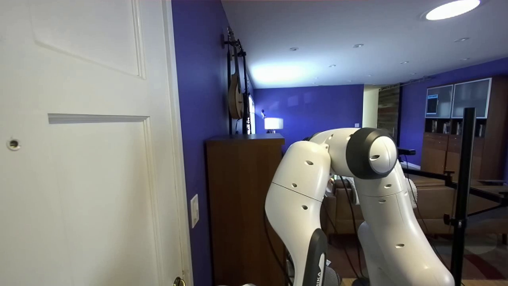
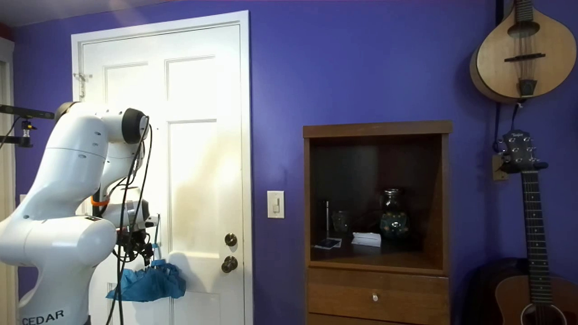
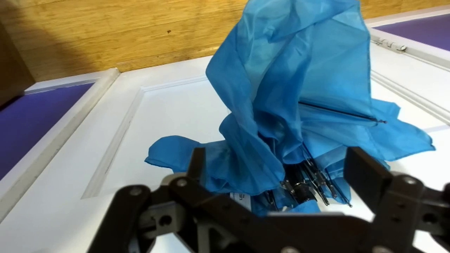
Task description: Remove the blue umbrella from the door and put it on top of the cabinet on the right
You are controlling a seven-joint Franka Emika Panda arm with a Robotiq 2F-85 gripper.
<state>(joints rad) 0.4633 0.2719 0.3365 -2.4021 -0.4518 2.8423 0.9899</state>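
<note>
Blue umbrella (image 3: 281, 105) on the door (image 2: 203, 180), gripper (image 3: 275, 156) right there, most of the job ahead

In an exterior view, the cabinet (image 1: 244, 186) shows its flat top, the white arm (image 1: 299, 176) bulking across its right edge; the gap between them I can't judge. Umbrella and gripper are out of sight here.

In an exterior view, there it is: the umbrella against the door's lower half, between the hinged edge and the knob (image 2: 229, 264), gripper just above. Not lifted off, so I'd call this the grasp stage: grip, free, carry, set down, all left! Purple wall (image 2: 280, 81) parts the door's edge from the cabinet's nearer top corner: a sideways run, and I'd say a climb. Past the far corner, a stringed instrument (image 2: 524, 67) may crowd the room.

Wrist view now: fingers (image 3: 365, 172) wide apart, either side of the bunched folds, nothing clamped; whether either brushes cloth, I can't tell. The door lies behind, so room inward looks tight.
</note>
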